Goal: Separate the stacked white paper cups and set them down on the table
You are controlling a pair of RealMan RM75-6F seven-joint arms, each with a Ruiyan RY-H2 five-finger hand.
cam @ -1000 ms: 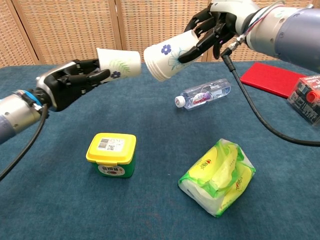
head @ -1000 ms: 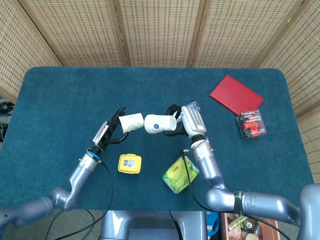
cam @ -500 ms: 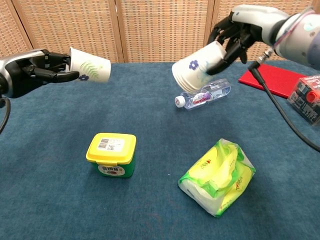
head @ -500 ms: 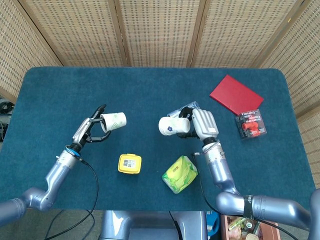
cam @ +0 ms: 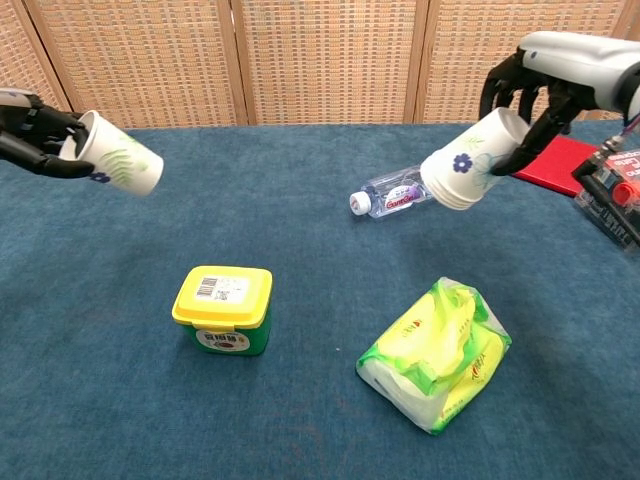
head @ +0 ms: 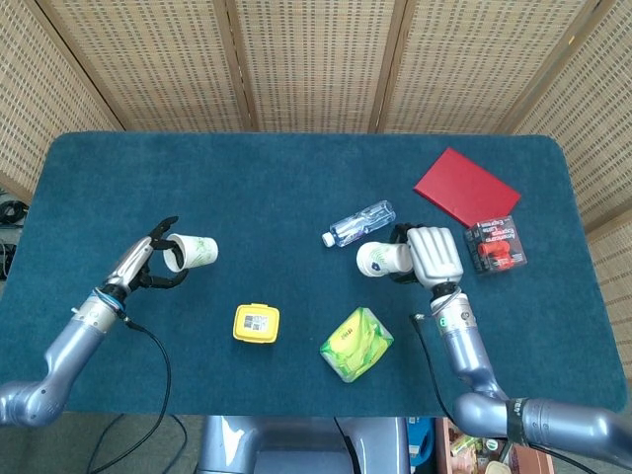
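The table (head: 296,168), covered in blue cloth, carries everything; places below are given from the yellow-lidded tub (head: 256,323) near its front middle. Up and far to the right of the tub lies a flat red book (head: 465,187), and just below that a small clear box (head: 496,245) with red and black contents. Right of the tub, close by, sits a green and yellow packet (head: 355,343). Up and to the right of the tub a plastic bottle (head: 358,223) lies on its side, cap toward the tub's side of the table.

The left cup (head: 191,252) is held in the air up and to the left of the tub. It lies nearly on its side, long axis roughly left to right, mouth toward the left robot hand (head: 148,265) and base toward the tub; it shows a green leaf print and nothing can be seen inside it. That hand's fingers curl around the rim end.

The right cup (head: 381,260), marked with a blue flower, hangs in the air to the right of the tub, just below the bottle. It is tilted, mouth pointing down and toward the tub, base toward the right robot hand (head: 432,255), whose fingers wrap its upper part. The chest view shows layered edges at its mouth; it is several cups nested together.
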